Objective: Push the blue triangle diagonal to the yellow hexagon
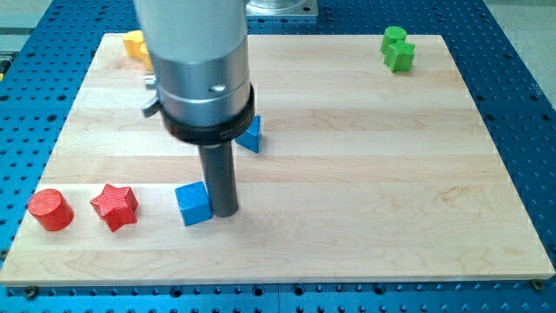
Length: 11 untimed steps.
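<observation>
The blue triangle (252,136) lies near the board's middle, partly hidden behind the arm's grey body. The yellow hexagon (135,44) sits at the view's top left, mostly hidden by the arm. My tip (224,212) rests on the board below the triangle and a little to its left, apart from it. It stands right beside a blue cube (194,203), touching or nearly touching the cube's right side.
A red cylinder (49,209) and a red star (115,205) lie at the view's bottom left. Two green blocks (399,49) sit close together at the top right. The wooden board (365,174) lies on a blue perforated table.
</observation>
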### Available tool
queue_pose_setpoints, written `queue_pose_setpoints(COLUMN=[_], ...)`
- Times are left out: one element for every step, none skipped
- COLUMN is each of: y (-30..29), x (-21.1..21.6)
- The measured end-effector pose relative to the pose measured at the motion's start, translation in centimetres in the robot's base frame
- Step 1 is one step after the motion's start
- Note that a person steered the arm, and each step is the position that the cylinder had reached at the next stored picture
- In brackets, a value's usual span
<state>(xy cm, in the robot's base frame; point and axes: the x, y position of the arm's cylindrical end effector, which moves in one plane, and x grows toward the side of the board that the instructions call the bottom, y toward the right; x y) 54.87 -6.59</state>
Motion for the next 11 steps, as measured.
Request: queue_pose_setpoints(y=[2.6, 9.3, 11.2, 5.4, 4.4, 5.0, 0.4, -2.4, 4.5, 6.1, 5.1], x=[2.1, -4.2, -13.9, -15.5, -11.7, -8.7, -14.3, -9.8, -7.0, -3.1, -6.4])
